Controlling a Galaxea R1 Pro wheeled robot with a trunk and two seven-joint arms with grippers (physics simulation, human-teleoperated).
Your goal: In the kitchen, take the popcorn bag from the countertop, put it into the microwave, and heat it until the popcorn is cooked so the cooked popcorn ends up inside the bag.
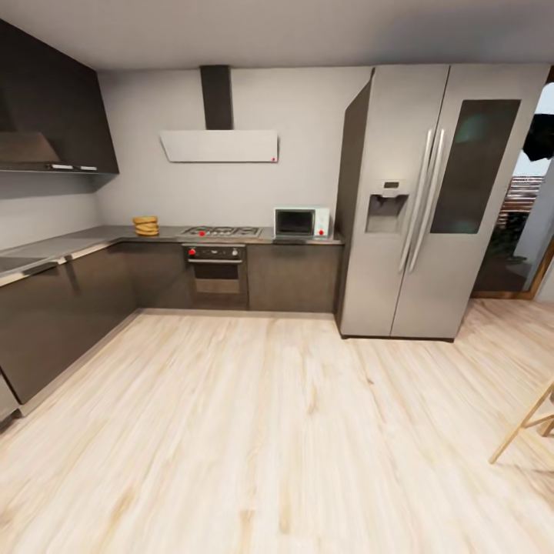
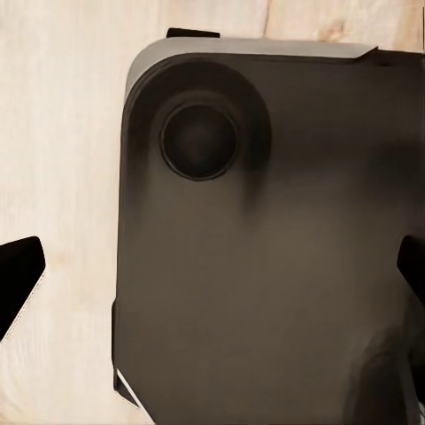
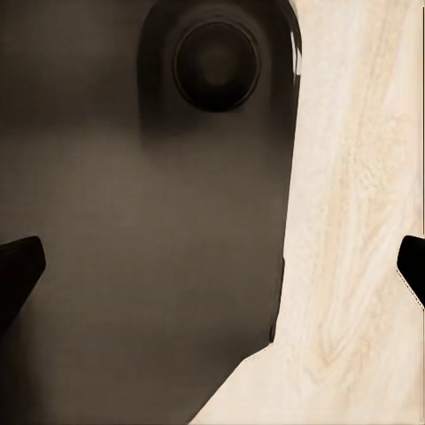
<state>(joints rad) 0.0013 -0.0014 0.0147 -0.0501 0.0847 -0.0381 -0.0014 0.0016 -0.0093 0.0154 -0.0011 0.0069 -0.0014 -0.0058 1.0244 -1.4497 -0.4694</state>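
boxy mint microwave (image 1: 302, 222) | smooth grey countertop (image 1: 100, 235) | wrinkly tan popcorn bag (image 1: 145, 225)

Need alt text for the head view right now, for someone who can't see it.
Across a pale wood floor, the mint microwave sits with its door shut on the grey countertop beside a steel fridge; the tan popcorn bag sits left of the gas hob.

Evenly bright, soft render, wide-angle bowing toward the edges, daylight at the doorway (image 1: 531, 223) near 3 o'clock, wrist views blurred.
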